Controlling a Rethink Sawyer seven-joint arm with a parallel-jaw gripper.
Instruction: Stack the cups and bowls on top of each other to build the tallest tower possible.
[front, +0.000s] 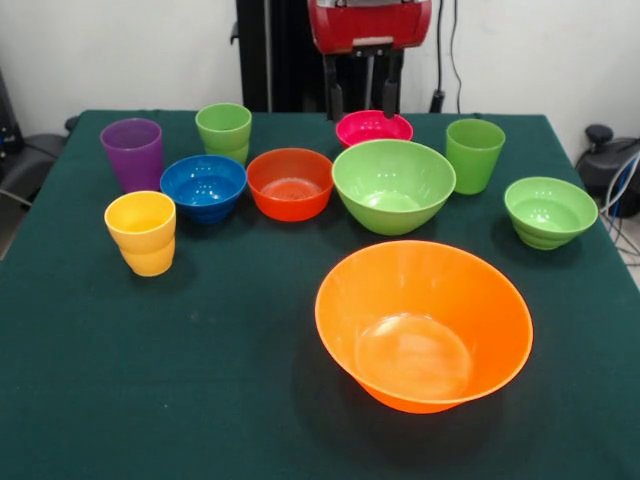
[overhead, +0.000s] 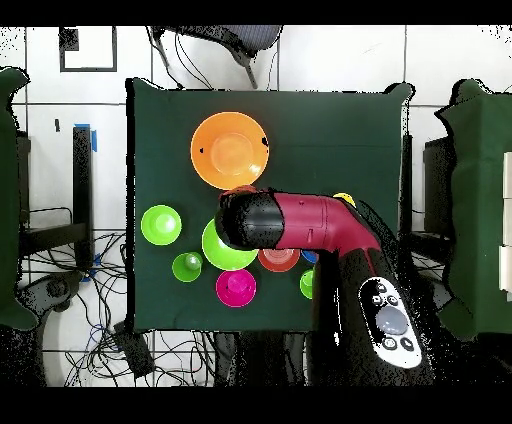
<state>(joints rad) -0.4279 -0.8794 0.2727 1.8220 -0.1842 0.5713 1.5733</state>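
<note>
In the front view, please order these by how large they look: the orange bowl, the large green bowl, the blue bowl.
1. Orange bowl, though it is nearest the camera.
2. Large green bowl.
3. Blue bowl.

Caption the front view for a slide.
Nothing stacked yet: six bowls, orange bowl nearest, and four cups stand apart on the table; open claw hangs above the large green bowl.

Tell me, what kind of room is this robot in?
Probably a robot lab, not a kitchen. The red and black arm works at a table covered in green cloth, cables trail over the tiled floor, and toy-coloured bowls like the orange one are set out for practice.
</note>
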